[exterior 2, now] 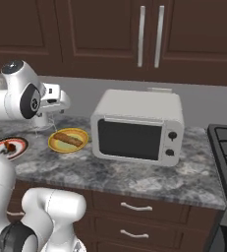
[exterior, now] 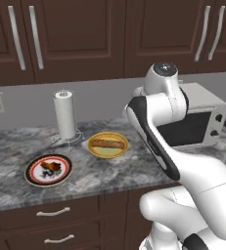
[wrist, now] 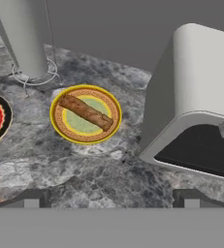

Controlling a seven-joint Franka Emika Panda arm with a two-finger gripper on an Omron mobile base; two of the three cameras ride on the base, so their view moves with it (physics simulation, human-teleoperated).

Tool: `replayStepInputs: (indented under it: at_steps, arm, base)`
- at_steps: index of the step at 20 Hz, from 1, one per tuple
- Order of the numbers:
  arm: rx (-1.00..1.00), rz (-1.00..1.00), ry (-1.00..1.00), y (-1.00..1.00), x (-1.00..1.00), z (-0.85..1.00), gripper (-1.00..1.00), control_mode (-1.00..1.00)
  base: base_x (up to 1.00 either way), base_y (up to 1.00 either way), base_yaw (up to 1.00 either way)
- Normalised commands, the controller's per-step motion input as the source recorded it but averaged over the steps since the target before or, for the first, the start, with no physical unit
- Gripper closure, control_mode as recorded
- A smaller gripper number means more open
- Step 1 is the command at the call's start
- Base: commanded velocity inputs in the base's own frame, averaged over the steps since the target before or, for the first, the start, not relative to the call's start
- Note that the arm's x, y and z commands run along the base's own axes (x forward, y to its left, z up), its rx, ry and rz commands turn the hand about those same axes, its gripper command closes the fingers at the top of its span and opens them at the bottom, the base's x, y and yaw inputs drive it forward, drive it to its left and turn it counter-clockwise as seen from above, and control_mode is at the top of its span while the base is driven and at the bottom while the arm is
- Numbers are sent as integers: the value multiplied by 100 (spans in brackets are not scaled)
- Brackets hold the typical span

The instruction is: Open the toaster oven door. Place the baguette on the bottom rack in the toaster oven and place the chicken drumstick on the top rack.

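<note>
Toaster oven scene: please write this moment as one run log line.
toaster oven door: closed | baguette: on yellow plate | chicken drumstick: on red-rimmed plate | gripper: open, above counter, holding nothing

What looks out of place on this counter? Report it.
Nothing stands out. The baguette lies on its yellow plate, the chicken drumstick on the red-rimmed plate, the paper towel roll upright, the toaster oven door shut.

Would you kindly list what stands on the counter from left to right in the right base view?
Red-rimmed plate with the chicken drumstick → yellow plate carrying the long golden-brown baguette → boxy white toaster oven with its dark glass door shut.
</note>
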Motion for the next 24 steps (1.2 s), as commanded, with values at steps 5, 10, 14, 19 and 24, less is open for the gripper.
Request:
replayStepInputs:
  at_steps: [5, 10, 14, 19, 24]
  arm:
    - [0, 0, 0, 0, 0, 0, -100, 100]
    - [0, 0, 0, 0, 0, 0, -100, 100]
    - [0, 0, 0, 0, 0, 0, -100, 100]
    - [0, 0, 0, 0, 0, 0, -100, -100]
    - [0, 0, 0, 0, 0, 0, -100, -100]
  base:
    - [4, 42, 0]
    - [0, 0, 0]
    - [0, 0, 0]
    - [0, 0, 0]
    - [0, 0, 0]
